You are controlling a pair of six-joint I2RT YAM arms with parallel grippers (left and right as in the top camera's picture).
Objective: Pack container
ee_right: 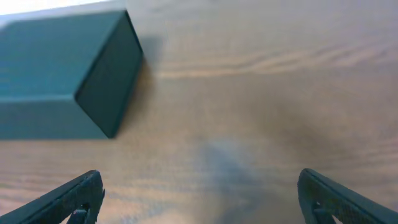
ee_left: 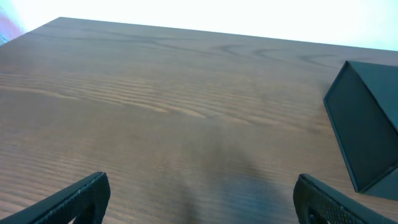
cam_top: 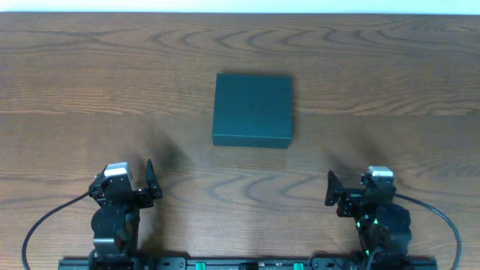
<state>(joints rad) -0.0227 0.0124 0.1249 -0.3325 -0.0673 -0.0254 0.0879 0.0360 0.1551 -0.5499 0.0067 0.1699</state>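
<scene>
The container point(cam_top: 252, 109) is a dark teal-green rectangular box, lid closed, lying flat at the middle of the wooden table. It shows at the right edge of the left wrist view point(ee_left: 367, 124) and at the upper left of the right wrist view point(ee_right: 68, 74). My left gripper point(cam_top: 150, 180) sits near the front left, well short of the box; its fingers are wide open and empty in the left wrist view point(ee_left: 202, 199). My right gripper point(cam_top: 331, 187) sits near the front right, open and empty too, as the right wrist view point(ee_right: 199, 196) shows.
The wooden table point(cam_top: 90, 82) stretches to a white edge at the back. Black cables point(cam_top: 45, 221) loop from both arm bases, and a black rail point(cam_top: 240, 262) runs along the front edge. No snack packs are in view.
</scene>
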